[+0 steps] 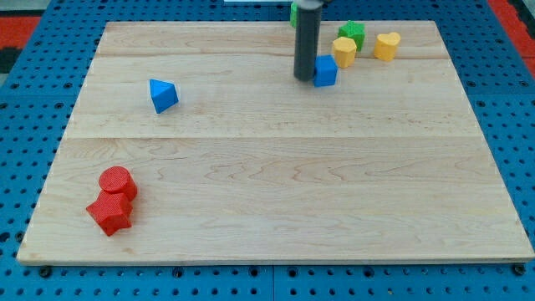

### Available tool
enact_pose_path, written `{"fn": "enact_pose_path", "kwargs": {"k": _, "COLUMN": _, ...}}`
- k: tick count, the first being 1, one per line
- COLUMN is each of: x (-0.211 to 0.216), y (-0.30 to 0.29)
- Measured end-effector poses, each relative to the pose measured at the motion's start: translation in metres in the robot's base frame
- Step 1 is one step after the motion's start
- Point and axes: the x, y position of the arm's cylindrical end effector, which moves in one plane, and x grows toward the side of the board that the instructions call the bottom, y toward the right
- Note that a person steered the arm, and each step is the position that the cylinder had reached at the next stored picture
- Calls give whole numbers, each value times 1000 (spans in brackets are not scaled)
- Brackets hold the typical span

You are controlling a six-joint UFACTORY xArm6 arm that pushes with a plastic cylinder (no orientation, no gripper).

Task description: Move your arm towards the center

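The arm's dark rod comes down near the top of the wooden board (276,192), with my tip (304,79) just left of the blue cube (325,71), maybe touching it. It has no claws and holds nothing. The middle of the board is well below, so most of the trip looks left. Nearby sit a green block (353,33) and two yellow blocks (343,51); a blue triangle block (162,94) and two red blocks (113,201) lie farther off.

My tip (304,78) was seen touching the blue cube (325,71) near the worktop's (276,184) top edge.
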Motion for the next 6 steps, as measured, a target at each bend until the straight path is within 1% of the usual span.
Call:
{"fn": "enact_pose_path", "kwargs": {"k": 1, "x": 4, "y": 25}}
{"fn": "enact_pose_path", "kwargs": {"k": 2, "x": 25, "y": 6}}
{"fn": "enact_pose_path", "kwargs": {"k": 3, "x": 25, "y": -5}}
{"fn": "enact_pose_path", "kwargs": {"k": 5, "x": 25, "y": -8}}
{"fn": "enact_pose_path", "kwargs": {"k": 6, "x": 25, "y": -26}}
